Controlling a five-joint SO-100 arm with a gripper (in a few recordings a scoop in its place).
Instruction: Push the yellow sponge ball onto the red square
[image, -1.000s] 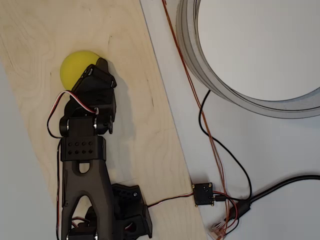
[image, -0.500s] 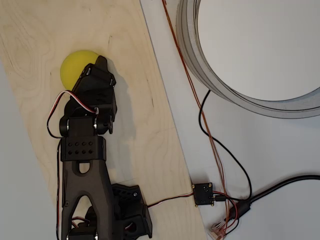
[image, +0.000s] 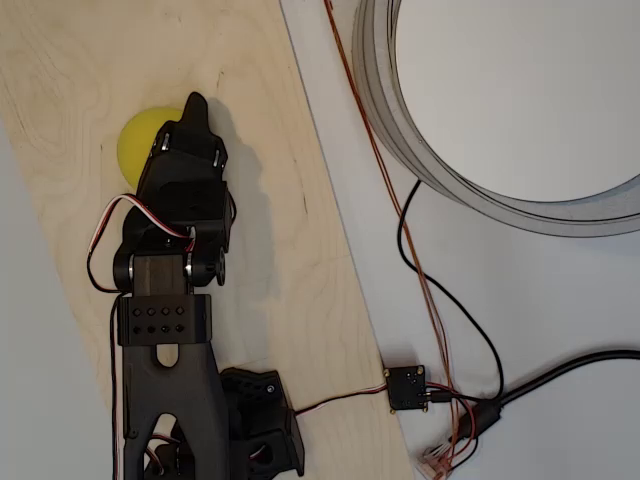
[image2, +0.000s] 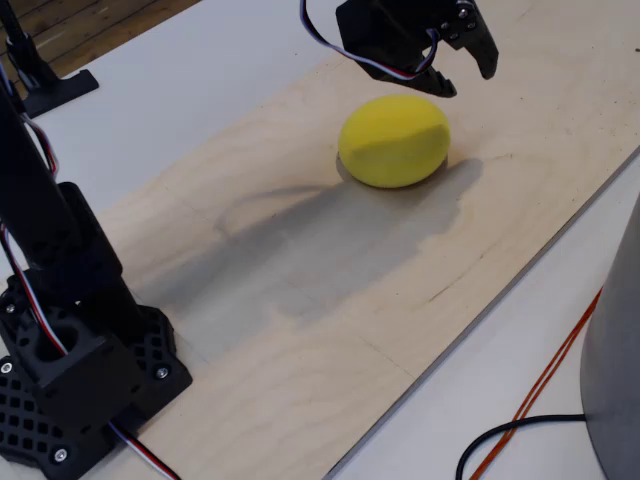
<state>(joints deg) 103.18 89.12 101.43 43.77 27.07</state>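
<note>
In the overhead view the yellow sponge ball (image: 137, 146) lies in the upper left of the frame on a pale plywood board (image: 290, 300), its right part hidden under the black arm (image: 170, 300), whose gripper (image: 194, 104) points toward the top of the picture just beside the ball's upper right edge. In the fixed view the ball (image2: 393, 140) sits in the upper middle of the frame on the board (image2: 330, 300), and the gripper (image2: 462, 62) hangs just above its upper right side; whether it touches the foam I cannot tell, nor how far its pincer is parted. The arm's base (image2: 70, 370) stands at the lower left of that view. To the right of the board in the overhead view lie a large grey ring (image: 400, 130), a black cable (image: 440, 290) and a thin orange wire (image: 370, 130) on a white table (image: 560, 300)
</note>
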